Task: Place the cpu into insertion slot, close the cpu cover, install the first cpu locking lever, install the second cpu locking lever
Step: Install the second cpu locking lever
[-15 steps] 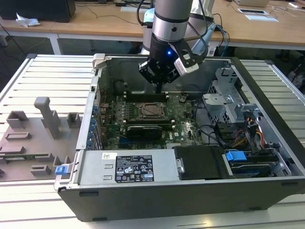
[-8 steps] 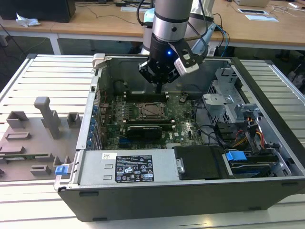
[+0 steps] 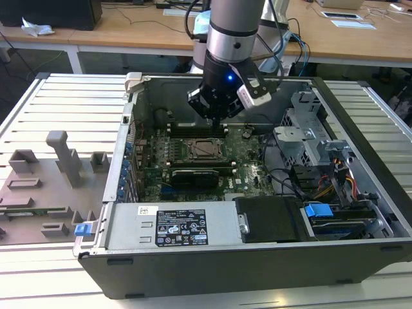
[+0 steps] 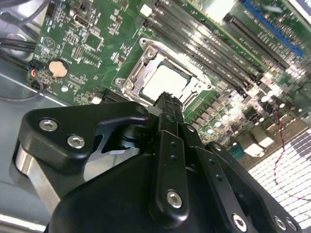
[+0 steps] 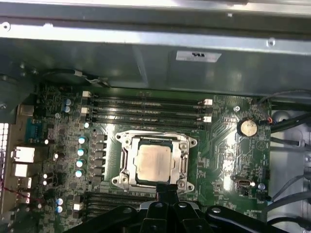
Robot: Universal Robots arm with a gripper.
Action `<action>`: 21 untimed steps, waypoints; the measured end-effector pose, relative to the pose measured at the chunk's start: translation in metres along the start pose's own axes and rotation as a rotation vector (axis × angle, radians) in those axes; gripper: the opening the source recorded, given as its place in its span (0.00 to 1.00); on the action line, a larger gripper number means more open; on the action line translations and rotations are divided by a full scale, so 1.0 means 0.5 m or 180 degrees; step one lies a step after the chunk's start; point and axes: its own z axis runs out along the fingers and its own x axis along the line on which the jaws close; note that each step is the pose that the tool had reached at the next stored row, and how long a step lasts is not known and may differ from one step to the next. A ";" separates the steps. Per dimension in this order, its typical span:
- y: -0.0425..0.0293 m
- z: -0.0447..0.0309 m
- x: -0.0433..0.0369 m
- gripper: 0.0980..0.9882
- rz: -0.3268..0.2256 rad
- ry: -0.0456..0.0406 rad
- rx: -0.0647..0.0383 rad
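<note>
Both wrist views show the cpu (image 5: pixel 153 164) seated under the cpu cover (image 5: pixel 154 141); pincer (image 5: pixel 167 190) pressed together, should push straight

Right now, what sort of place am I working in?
Likely a lab or workshop bench: an open PC case lies on a slatted metal table, gray fixtures stand at the exterior view's left, and wooden desks sit behind.

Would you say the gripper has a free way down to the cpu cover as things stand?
Probably yes: the gripper hangs at the edge of the cpu cover, and nothing lies between them over the cpu.
</note>
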 end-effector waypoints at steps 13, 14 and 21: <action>-0.038 0.000 0.003 0.01 0.0000 0.0000 0.0000; -0.040 0.000 0.003 0.01 0.0000 0.0000 0.0000; -0.053 0.009 0.003 0.01 0.0000 -0.0001 -0.0006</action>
